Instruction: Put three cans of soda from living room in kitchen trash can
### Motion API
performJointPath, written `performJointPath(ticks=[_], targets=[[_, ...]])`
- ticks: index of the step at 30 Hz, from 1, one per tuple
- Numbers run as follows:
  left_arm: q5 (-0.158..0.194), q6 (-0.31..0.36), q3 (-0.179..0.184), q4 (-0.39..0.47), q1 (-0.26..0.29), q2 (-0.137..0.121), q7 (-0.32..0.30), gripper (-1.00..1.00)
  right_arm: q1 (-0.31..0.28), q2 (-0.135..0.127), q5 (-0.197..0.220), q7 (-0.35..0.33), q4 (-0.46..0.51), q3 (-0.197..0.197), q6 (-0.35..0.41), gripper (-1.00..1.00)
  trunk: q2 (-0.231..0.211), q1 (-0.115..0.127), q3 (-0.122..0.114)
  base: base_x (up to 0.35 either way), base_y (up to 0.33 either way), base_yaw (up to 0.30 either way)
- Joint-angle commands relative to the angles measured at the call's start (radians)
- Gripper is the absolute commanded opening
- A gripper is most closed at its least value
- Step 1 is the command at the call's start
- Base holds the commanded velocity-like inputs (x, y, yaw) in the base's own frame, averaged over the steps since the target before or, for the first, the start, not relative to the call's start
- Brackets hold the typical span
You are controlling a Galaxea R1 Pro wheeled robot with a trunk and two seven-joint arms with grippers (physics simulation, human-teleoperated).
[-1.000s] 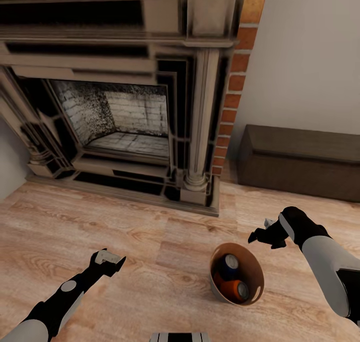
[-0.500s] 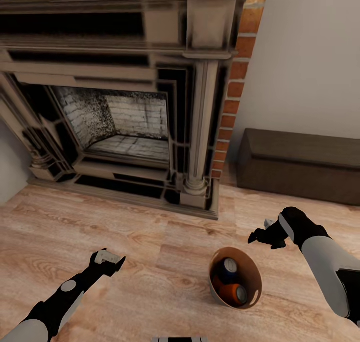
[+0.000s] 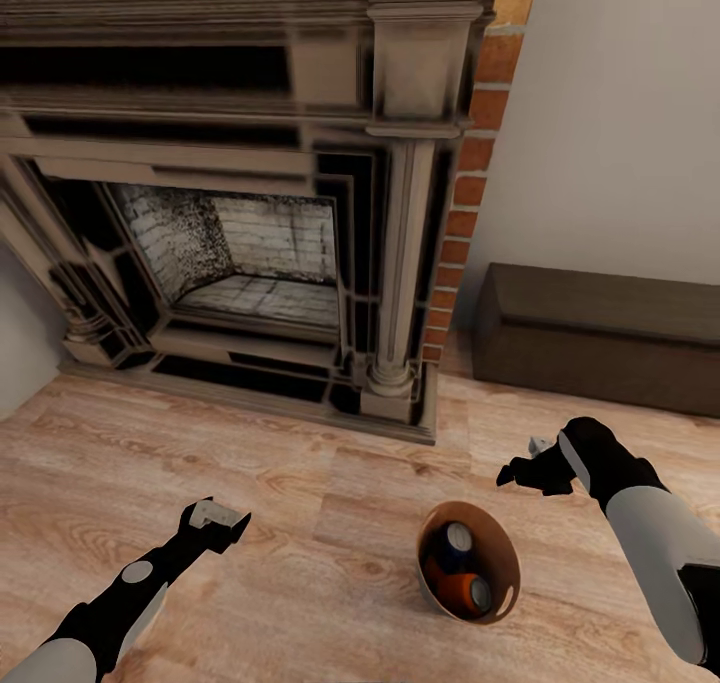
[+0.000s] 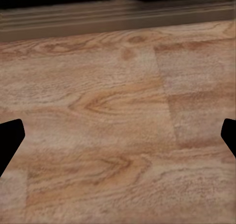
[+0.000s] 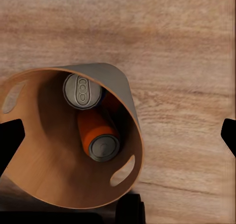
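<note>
Head view: the tash can [image 3: 502,603] is standing on the wood floor [image 3: 300,523] at lower centre-right, holding soda cans [image 3: 459,570]; two are showing. The fireplace [image 3: 250,253] is occupying the upper left, a dark cabinet [image 3: 600,338] the right.

Left wrist view: the left gripper [image 4: 118,135] is hanging released over bare planks.

Right wrist view: the right gripper [image 5: 118,135] is hanging released, empty, above the tash can.

left hand [image 3: 232,525] open, low, forward | right hand [image 3: 520,475] open, raised, angled inward
</note>
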State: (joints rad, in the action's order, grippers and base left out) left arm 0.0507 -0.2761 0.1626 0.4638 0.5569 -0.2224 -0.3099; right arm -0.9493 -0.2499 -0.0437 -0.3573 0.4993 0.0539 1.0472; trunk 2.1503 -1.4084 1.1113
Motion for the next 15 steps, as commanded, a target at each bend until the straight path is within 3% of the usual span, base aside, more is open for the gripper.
performJointPath(ticks=[1, 15], targets=[[0.000, 0.000, 0.000, 0.000, 0.000, 0.000, 0.000, 1.00, 0.006, 0.001, 0.000, 0.000, 0.011, 0.000, 0.000, 1.00, -0.007, 0.004, -0.003, 0.000, 0.000, 0.000], [0.000, 0.002, 0.000, 0.000, 0.000, 0.000, 0.001, 1.00, 0.052, 0.001, 0.000, 0.000, 0.053, -0.009, 0.000, 1.00, -0.105, 0.058, -0.047, 0.000, 0.000, 0.000]])
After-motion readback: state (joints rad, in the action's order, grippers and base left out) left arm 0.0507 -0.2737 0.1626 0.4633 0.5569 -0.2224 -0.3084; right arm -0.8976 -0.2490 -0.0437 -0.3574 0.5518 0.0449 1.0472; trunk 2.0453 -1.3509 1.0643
